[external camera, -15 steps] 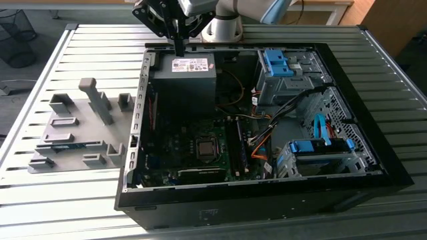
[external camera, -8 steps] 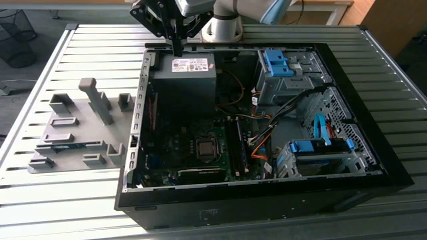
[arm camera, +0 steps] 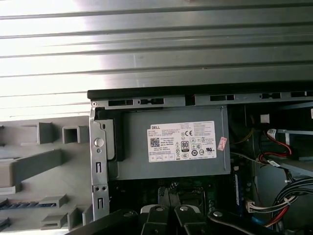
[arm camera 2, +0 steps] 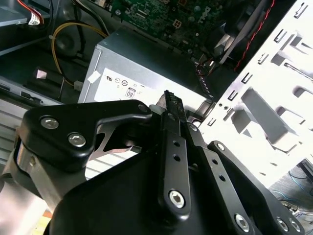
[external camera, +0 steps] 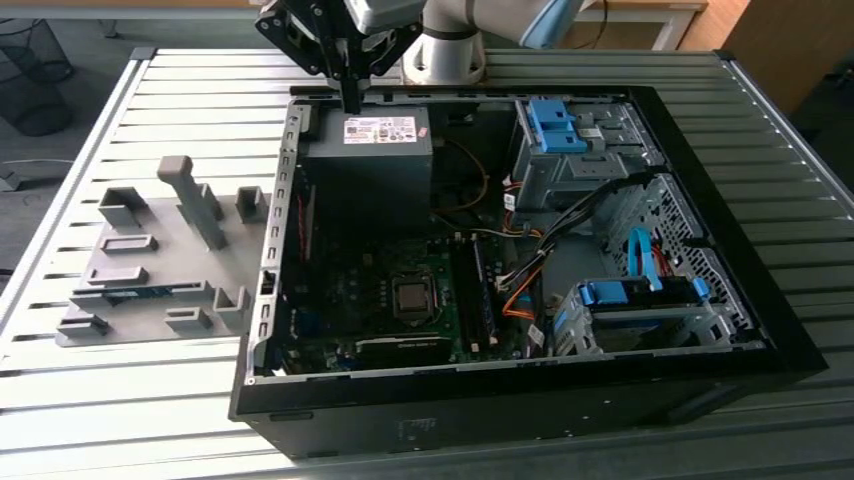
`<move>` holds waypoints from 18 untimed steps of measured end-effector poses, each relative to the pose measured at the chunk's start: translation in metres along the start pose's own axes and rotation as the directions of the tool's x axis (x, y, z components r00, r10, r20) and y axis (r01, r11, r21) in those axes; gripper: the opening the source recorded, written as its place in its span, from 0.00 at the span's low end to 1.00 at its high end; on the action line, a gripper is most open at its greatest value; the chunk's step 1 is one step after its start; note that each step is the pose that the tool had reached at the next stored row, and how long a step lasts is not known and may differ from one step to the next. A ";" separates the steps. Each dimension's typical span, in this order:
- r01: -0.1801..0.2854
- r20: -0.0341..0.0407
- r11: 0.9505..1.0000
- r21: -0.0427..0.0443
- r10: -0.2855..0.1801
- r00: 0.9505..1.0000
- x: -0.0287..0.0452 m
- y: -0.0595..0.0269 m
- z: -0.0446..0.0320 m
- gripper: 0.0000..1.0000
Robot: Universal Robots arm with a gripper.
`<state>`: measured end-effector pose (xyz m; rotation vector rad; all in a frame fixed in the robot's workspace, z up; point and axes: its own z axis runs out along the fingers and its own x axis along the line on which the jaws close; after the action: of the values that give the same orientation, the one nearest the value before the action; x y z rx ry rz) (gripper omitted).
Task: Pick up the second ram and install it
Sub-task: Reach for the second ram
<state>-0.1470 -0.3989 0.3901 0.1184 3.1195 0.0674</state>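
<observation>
The second ram (external camera: pixel 138 292) stands on its long edge as a thin blue-green strip in the grey holder plate (external camera: pixel 147 250), on the table at the exterior view's left of the open computer case (external camera: pixel 534 390). In the first wrist view it shows as a dark strip (arm camera: pixel 17 203) among the holder blocks. My gripper (external camera: pixel 352 100) hangs over the far rim of the case, just above the power supply (external camera: pixel 367 150), well away from the ram. Its fingers (arm camera 2: pixel 168 100) are pressed together with nothing between them; their bases show in the first wrist view (arm camera: pixel 169 213).
Another memory stick (external camera: pixel 477 290) stands edge-on in the motherboard beside the processor socket (external camera: pixel 412 295). Blue drive cages (external camera: pixel 561 125) and bundled cables (external camera: pixel 521 290) take up the case's other side. Upright grey blocks (external camera: pixel 194 200) rise from the holder plate. The slatted metal table (external camera: pixel 134 400) surrounds everything.
</observation>
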 end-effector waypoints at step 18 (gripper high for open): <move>0.000 -0.001 1.000 0.000 0.000 1.000 0.0062 -0.0005 0.0008 0.11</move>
<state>-0.1532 -0.3989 0.3892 0.1186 3.1208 0.0673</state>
